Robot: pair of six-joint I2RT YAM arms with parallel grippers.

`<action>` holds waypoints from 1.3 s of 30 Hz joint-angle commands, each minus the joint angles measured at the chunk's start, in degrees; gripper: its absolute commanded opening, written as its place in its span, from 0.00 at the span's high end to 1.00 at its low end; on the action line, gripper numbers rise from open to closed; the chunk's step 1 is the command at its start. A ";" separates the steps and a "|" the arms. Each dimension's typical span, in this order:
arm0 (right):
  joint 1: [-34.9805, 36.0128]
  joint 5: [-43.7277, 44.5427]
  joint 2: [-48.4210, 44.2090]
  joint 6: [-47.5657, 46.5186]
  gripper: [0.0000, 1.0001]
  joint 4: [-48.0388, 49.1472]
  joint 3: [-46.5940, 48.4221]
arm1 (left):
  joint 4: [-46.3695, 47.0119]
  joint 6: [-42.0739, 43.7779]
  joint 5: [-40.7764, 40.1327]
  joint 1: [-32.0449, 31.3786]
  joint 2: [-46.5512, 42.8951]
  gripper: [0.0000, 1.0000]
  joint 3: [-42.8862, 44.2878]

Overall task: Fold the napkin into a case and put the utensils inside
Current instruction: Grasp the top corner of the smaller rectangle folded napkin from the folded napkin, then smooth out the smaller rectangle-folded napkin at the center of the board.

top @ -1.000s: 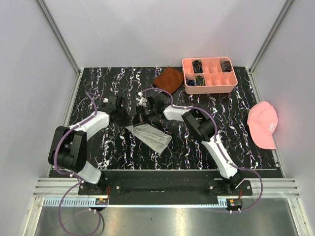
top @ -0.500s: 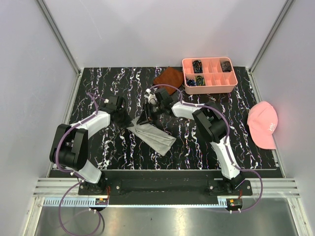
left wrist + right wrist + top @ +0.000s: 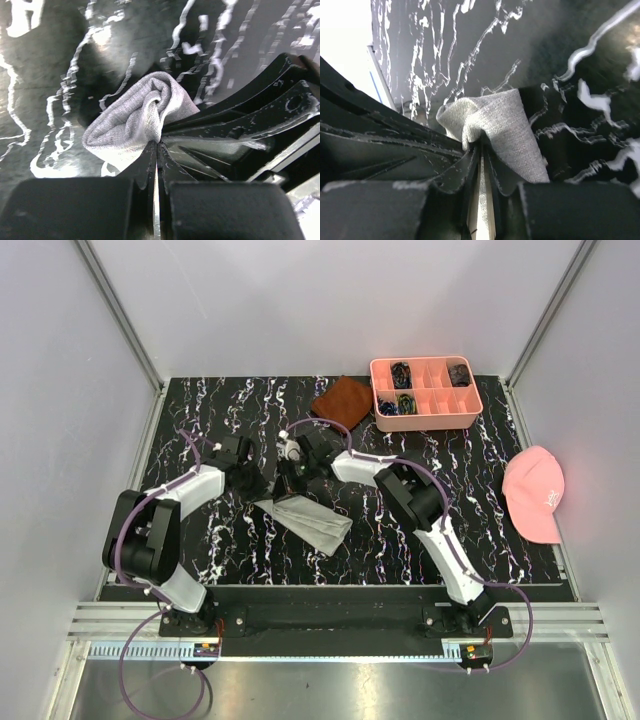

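you won't find any text, label, number or sign here that you can read. the pink cap [image 3: 535, 495] carries a small white mark on its side, but it is too small for you to make out as letters.

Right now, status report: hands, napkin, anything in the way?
Left hand shut on napkin. Right hand shut on it too. Napkin partly folded. Utensils not in view; brown cloth and tray sit apart, behind.
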 commanded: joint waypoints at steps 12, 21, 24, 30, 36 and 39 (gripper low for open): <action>-1.55 2.57 -12.54 -4.76 0.68 -6.51 -6.43 | 2.12 0.36 0.45 -0.49 0.18 1.00 0.13; -1.11 10.92 -21.16 -18.81 0.40 -20.24 -10.82 | -2.71 5.98 -1.04 -0.57 -3.50 0.66 3.82; -0.32 16.36 -23.62 -22.94 0.32 -24.37 -11.97 | -4.21 5.99 -1.04 -0.57 -7.01 0.53 3.39; 3.10 26.30 -27.05 -29.01 0.28 -30.00 -13.99 | -2.90 1.78 0.98 -0.92 -14.57 0.66 -5.48; 6.80 34.74 -27.94 -32.70 0.27 -32.73 -14.52 | 4.22 -2.26 4.50 -4.78 -14.23 0.79 -12.96; 7.59 36.94 -27.15 -32.98 0.28 -34.92 -13.56 | 7.74 -4.81 5.82 -7.95 -12.74 0.81 -14.19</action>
